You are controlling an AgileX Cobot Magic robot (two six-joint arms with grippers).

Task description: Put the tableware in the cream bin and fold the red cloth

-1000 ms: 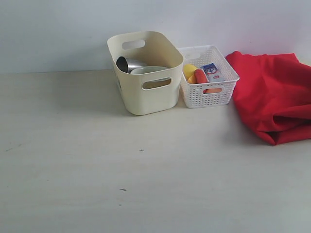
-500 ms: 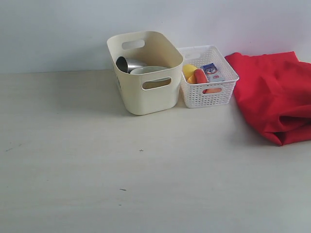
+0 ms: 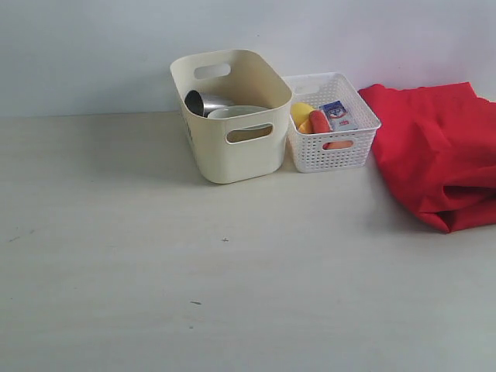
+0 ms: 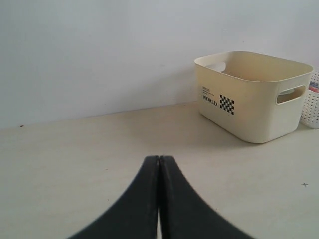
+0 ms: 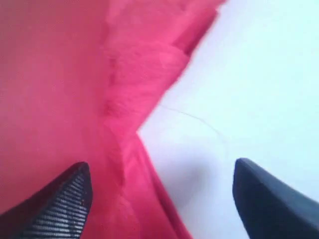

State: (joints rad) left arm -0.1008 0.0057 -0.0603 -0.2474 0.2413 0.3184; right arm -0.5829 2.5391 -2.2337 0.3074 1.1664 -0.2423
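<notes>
Now, in the exterior view you see the cream bin (image 3: 232,159) standing on the desk (image 3: 232,294) near the back wall. The steel cup (image 3: 201,101) sits tilted inside it, next to the pale bowl (image 3: 236,112). Just beside the bin's right side is the white lattice basket (image 3: 333,157), holding a lemon (image 3: 301,113) and a small carton (image 3: 339,115). The red cloth (image 3: 434,147) lies folded over itself at the right edge, close to the basket.

In the left wrist view your left fingers (image 4: 139,204) are clenched tip to tip over bare desk, with the cream bin (image 4: 249,107) well ahead.

In the right wrist view your right fingers (image 5: 60,209) are released and spread wide. One is over the red cloth (image 5: 55,89), the other over bare desk, and the cloth's folded edge runs between them.
</notes>
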